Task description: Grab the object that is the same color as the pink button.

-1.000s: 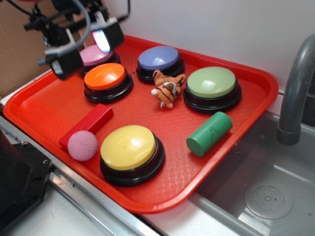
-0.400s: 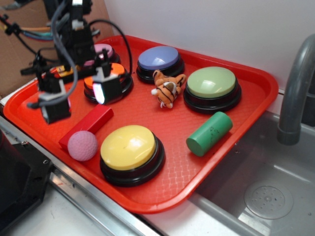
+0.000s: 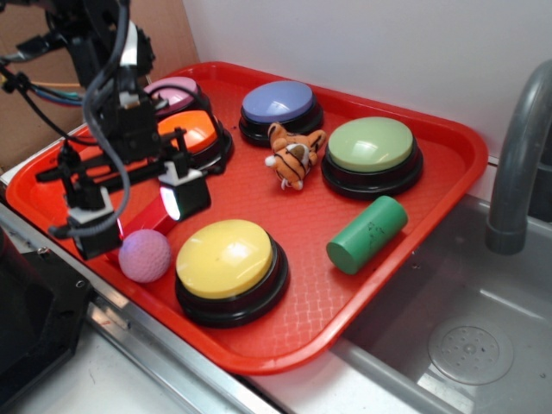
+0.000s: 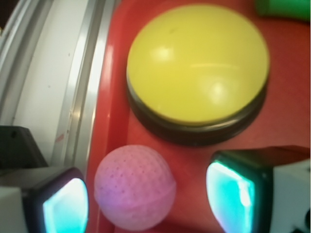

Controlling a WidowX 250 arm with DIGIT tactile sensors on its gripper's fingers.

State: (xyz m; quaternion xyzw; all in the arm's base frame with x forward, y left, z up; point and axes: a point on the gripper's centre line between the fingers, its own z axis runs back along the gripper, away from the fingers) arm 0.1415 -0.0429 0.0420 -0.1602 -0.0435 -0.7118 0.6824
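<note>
The red tray [image 3: 414, 259] carries a yellow dome button [image 3: 226, 259] at its front, with the pink button [image 3: 175, 89] far back behind the orange one [image 3: 191, 129]. The gripper [image 3: 142, 211] hangs over the front-left corner, fingers [image 4: 228, 189] spread wide apart. Between them sits the dimpled pink ball [image 4: 134, 187], just beside the yellow button.

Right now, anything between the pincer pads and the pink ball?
No. In the wrist view the ball sits between the open pincer's pads, with the yellow button just next to it.
</note>
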